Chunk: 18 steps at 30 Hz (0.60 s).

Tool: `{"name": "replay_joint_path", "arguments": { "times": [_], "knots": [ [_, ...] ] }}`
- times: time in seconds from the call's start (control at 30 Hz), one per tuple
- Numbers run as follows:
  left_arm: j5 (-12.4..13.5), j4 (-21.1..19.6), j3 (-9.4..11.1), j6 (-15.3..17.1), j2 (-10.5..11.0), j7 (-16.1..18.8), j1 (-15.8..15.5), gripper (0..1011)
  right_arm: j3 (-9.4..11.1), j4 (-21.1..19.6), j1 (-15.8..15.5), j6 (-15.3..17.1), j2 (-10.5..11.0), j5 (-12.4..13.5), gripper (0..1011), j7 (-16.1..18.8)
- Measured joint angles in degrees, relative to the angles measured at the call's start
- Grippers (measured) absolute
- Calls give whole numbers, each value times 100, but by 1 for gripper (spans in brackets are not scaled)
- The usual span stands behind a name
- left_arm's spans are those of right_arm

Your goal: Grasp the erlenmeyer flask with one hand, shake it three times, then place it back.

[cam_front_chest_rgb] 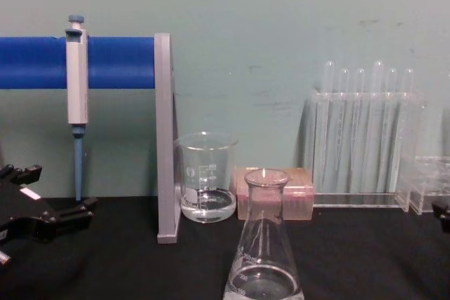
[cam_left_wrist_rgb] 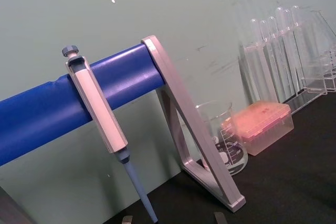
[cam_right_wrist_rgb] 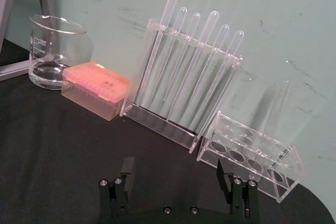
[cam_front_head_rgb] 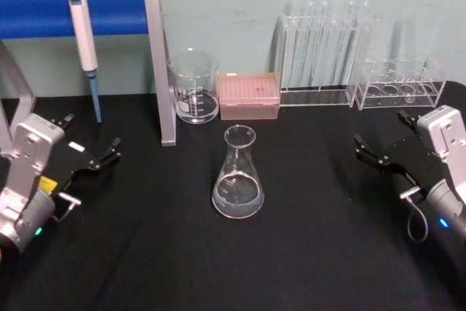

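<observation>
- While the erlenmeyer flask (cam_front_head_rgb: 238,176) stands upright near the middle of the black table (cam_front_head_rgb: 320,253), about midway between its left and right edges, nothing touches it. A shallow layer of clear liquid lies in its wide base.
- The left gripper (cam_front_head_rgb: 89,138) is held near the table's left edge, well apart from the erlenmeyer flask. Its two black fingers are spread wide and hold nothing, and a small white label shows on it.
- The right gripper (cam_front_head_rgb: 382,130) is held near the table's right edge, likewise well apart from the erlenmeyer flask. In the right wrist view its fingers (cam_right_wrist_rgb: 127,169) stand wide apart with nothing between them.
- Behind the erlenmeyer flask, toward the table's rear edge, a straight-walled glass beaker (cam_front_head_rgb: 194,87) holds some clear liquid. A pink tip box (cam_front_head_rgb: 250,96) sits just beside it on the right.
- Farther right along the rear edge, a clear rack (cam_front_head_rgb: 320,71) carries a row of tall thin tubes standing upright. A lower clear rack (cam_front_head_rgb: 400,87) with round holes stands near the rear right corner.
- At the rear left, a blue bar (cam_front_head_rgb: 36,11) meets a grey upright post (cam_front_head_rgb: 156,63) whose foot is just beside the beaker. A pipette (cam_front_head_rgb: 82,34) hangs from the bar, tip down.
</observation>
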Motion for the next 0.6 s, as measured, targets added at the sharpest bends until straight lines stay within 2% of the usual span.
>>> {"name": "replay_joint_path", "arguments": {
  "times": [0.1,0.3,0.6],
  "knots": [
    [0,0,0,0,0,0,0,1001,29,1,-9,-10,-2,3,1002,34],
    [0,0,0,0,0,0,0,1001,193,-75,-96,-48,-2,249,1003,381],
    [0,0,0,0,0,0,0,1001,430,-308,-282,52,64,951,1002,1258]
  ]
}}
